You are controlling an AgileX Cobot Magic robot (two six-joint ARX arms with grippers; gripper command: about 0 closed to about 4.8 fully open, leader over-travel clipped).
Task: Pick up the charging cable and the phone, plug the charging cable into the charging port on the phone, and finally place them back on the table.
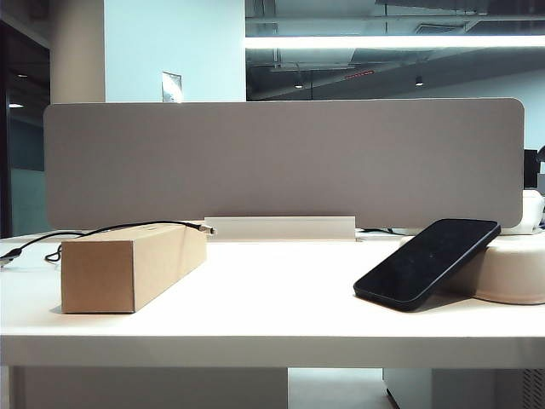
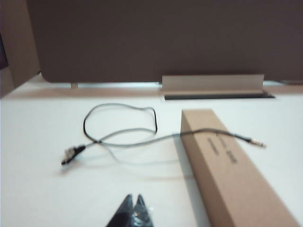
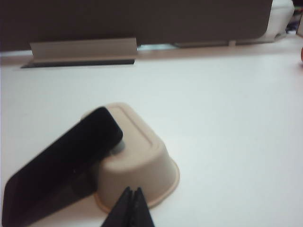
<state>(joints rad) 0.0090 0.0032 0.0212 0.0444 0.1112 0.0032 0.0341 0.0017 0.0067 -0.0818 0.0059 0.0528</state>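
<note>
The black phone [image 1: 427, 262] [image 3: 59, 165] leans tilted against an upturned cream tray [image 1: 513, 270] [image 3: 137, 161] at the right of the white table [image 1: 281, 294]. The black charging cable [image 1: 119, 227] [image 2: 123, 137] loops on the table at the left and runs over a brown cardboard box [image 1: 132, 264] [image 2: 232, 175]; its silvery plug tip [image 1: 207, 228] [image 2: 258, 143] juts past the box's right side. My left gripper [image 2: 134, 198] hovers shut and empty on the near side of the cable loop. Shut and empty too, my right gripper [image 3: 132, 190] sits just before the tray. Neither gripper shows in the exterior view.
A grey divider panel [image 1: 281, 162] closes off the back of the table, with a pale metal foot [image 1: 279, 227] at its middle. White objects [image 1: 532, 209] stand behind the tray at the far right.
</note>
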